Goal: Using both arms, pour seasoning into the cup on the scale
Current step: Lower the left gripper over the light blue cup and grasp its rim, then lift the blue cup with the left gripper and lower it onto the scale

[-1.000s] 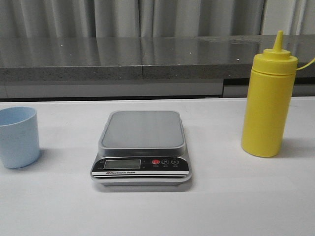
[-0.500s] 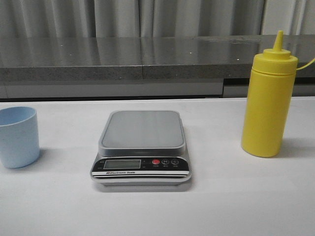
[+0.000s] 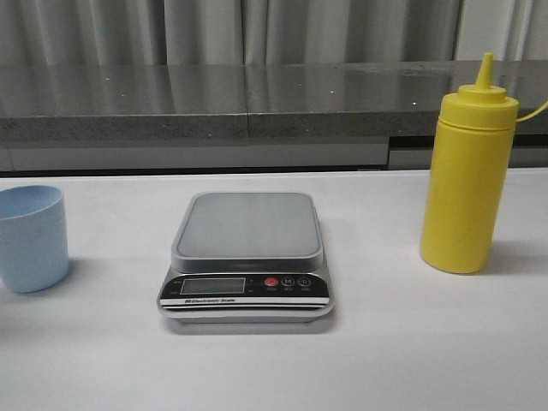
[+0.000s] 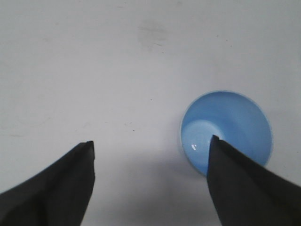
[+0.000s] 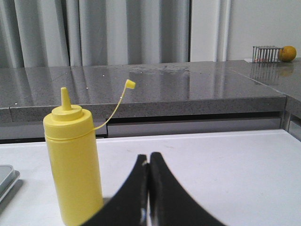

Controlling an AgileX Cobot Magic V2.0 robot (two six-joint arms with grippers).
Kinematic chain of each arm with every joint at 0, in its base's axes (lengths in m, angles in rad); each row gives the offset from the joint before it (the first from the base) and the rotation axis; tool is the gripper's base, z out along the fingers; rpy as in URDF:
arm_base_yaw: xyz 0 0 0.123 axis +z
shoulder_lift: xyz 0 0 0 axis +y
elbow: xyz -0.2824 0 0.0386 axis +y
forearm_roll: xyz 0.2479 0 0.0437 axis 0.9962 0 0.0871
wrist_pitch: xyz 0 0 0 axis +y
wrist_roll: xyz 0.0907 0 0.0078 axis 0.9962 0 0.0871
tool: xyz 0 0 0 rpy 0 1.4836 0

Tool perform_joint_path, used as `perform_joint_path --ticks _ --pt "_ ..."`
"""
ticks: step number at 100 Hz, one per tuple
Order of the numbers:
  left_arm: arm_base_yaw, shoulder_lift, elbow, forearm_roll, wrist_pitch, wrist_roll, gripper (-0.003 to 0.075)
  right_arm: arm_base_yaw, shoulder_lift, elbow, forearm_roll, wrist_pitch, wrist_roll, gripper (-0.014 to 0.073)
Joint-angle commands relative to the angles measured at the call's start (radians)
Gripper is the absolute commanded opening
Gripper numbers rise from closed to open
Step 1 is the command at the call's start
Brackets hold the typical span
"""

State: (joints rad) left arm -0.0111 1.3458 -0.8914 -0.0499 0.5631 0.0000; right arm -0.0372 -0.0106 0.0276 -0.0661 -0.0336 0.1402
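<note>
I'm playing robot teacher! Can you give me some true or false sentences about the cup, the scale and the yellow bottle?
1. The blue cup stands on the scale. False: it stands on the table, to the left of the scale.
2. The yellow squeeze bottle stands upright. True.
3. The bottle's little tip cap is off the nozzle, hanging on its strap. True.
4. The left gripper is shut tight. False: its fingers are spread apart above the cup.
5. The right gripper holds the bottle. False: its fingers are closed together on nothing, beside the bottle.
6. Nothing sits on the scale's platform. True.
</note>
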Motion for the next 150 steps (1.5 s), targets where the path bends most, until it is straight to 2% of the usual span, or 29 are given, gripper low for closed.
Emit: perform_joint_path --ticks 1,73,82,104,120,123,150 --pt "-0.024 0.027 -0.051 -0.005 -0.048 0.000 0.0492 -0.007 -0.023 -0.018 -0.007 -0.076 -0.006 -0.0069" --pt "-0.050 0.289 -0.078 -0.005 -0.133 0.000 0.0489 -0.007 -0.023 -0.018 -0.007 -0.076 -0.006 -0.0069" --pt "-0.050 0.310 -0.078 -0.005 -0.139 0.000 0.0429 -0.007 -0.023 -0.018 -0.007 -0.076 -0.006 -0.0069" --pt "-0.050 0.334 -0.078 -0.005 -0.141 0.000 0.0155 -0.007 -0.023 -0.018 -0.007 -0.076 -0.006 -0.0069" --pt "-0.050 0.334 -0.078 -0.005 -0.149 0.000 -0.0003 -0.007 -0.023 -0.018 -0.007 -0.076 -0.006 -0.0069" --pt "-0.050 0.334 -0.078 -0.005 -0.151 0.000 -0.0021 -0.007 -0.023 -0.018 -0.007 -0.076 -0.006 -0.0069" --pt "-0.066 0.316 -0.115 -0.039 -0.121 0.000 -0.0020 -0.007 -0.023 -0.018 -0.007 -0.076 -0.006 -0.0069"
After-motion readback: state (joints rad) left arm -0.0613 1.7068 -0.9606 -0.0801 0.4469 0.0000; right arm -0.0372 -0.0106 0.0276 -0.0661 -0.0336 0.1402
